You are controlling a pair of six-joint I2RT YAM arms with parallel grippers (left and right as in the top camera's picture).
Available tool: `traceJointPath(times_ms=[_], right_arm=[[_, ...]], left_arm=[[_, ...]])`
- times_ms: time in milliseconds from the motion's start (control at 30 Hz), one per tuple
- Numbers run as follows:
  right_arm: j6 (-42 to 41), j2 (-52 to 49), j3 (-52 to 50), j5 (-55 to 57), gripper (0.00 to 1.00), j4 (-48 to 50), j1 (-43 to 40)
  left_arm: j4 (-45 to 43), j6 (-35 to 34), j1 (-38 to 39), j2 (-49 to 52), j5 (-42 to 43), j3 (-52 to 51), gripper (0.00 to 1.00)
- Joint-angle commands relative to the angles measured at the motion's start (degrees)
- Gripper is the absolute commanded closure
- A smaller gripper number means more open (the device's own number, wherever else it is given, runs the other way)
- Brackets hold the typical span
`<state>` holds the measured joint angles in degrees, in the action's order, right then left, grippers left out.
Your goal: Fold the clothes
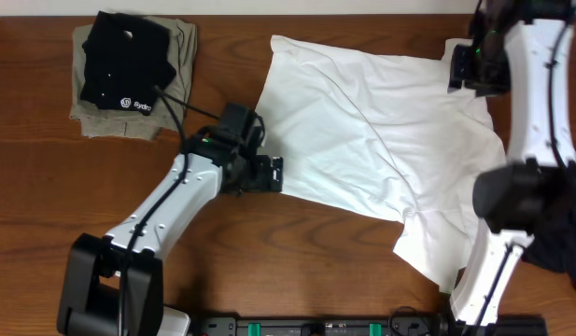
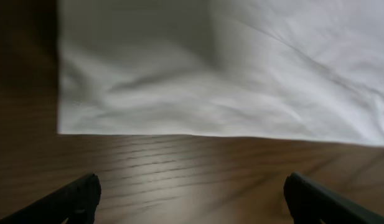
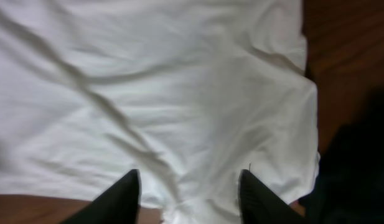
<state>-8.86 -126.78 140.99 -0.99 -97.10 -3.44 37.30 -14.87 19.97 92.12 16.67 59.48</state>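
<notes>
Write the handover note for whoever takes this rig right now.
Left gripper: open, empty, low over the table, just short of the T-shirt's left edge.
Right gripper: open, empty, above the T-shirt's far right corner.
T-shirt: spread out and wrinkled, middle to right of the table. A folded black shirt lies on a khaki garment at the far left.
Done: T-shirt laid out.
Left: every fold, as far as the views show.
</notes>
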Motion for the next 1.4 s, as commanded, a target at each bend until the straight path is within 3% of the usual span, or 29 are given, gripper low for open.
traceJointPath(times_ms=[0, 33, 67, 500, 767, 1067, 1367], right_arm=[[0.2, 6.2, -0.9, -2.8, 0.37, -0.2, 2.2], [0.3, 7.7, -1.6, -2.7, 0.27, -0.2, 2.7], [0.3, 9.5, -2.6, -2.7, 0.01, -0.2, 3.3], [-6.0, 35.0, -33.2, -2.6, 0.01, 0.8, 7.7], [-5.9, 48.8, -48.8, -9.9, 0.01, 5.4, 7.8], [-9.0, 60.0, -62.9, -10.0, 0.01, 6.0, 7.8], [-18.8, 68.6, -79.3, -10.1, 0.01, 11.0, 7.8]], left_arm=[[0.9, -1.7, -2.0, 0.5, -0.2, -0.2, 0.04], [1.4, -1.7, -2.4, 0.5, -0.2, -0.2, 0.04], [2.2, -1.7, -2.7, 0.5, -0.2, -0.2, 0.04], [0.8, 0.0, -3.3, 4.8, -0.2, -0.4, 0.04], [-3.2, 0.0, -4.5, 11.5, -0.2, -0.3, 0.04], [-5.5, 2.7, -6.8, 11.5, -0.3, -0.3, 0.04], [-6.8, 3.3, -7.0, 11.5, -0.2, -0.3, 0.04]])
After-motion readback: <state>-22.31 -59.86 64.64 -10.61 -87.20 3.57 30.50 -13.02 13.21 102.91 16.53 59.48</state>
